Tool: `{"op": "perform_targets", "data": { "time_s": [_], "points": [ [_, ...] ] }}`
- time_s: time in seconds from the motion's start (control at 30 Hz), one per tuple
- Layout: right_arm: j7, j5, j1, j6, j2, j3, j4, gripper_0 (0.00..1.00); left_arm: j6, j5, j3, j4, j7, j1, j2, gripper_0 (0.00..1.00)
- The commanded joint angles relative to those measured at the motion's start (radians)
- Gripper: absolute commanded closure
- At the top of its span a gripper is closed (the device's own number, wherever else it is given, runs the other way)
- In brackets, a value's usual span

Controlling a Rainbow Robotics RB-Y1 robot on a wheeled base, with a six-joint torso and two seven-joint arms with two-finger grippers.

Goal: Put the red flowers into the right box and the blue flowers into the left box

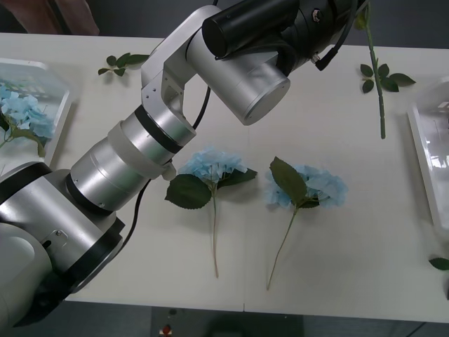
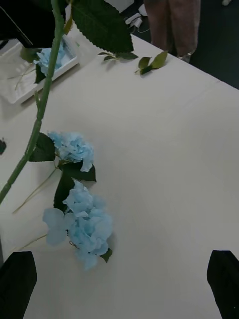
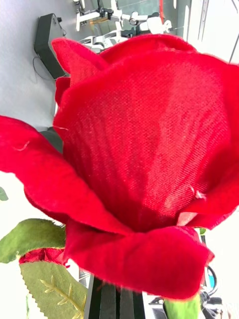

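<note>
Two blue flowers (image 1: 214,167) lie on the table (image 1: 337,232) between the boxes, the left gripper's grip on the raised rose (image 3: 144,159) unclear, right gripper (image 2: 122,284) spread apart.

Woven, matt red cloth rose bloom (image 3: 144,149); fluffy pale-blue fabric flower clusters (image 1: 212,166); smooth matt white surface (image 1: 330,246); glossy silver metal arm (image 1: 133,161).
</note>
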Motion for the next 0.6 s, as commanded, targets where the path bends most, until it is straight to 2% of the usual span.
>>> {"op": "perform_targets", "data": {
  "time_s": [0.03, 0.6],
  "points": [
    [-0.139, -0.049, -0.064, 0.008, -0.006, 0.045, 0.020, 0.00, -0.009, -0.008, -0.006, -0.023, 0.018, -0.028, -0.006, 1.00],
    [-0.536, -0.044, -0.181, 0.021, 0.138, 0.097, 0.022, 0.00, -0.009, -0.008, -0.006, -0.023, 0.018, -0.028, -0.006, 1.00]
  ]
}}
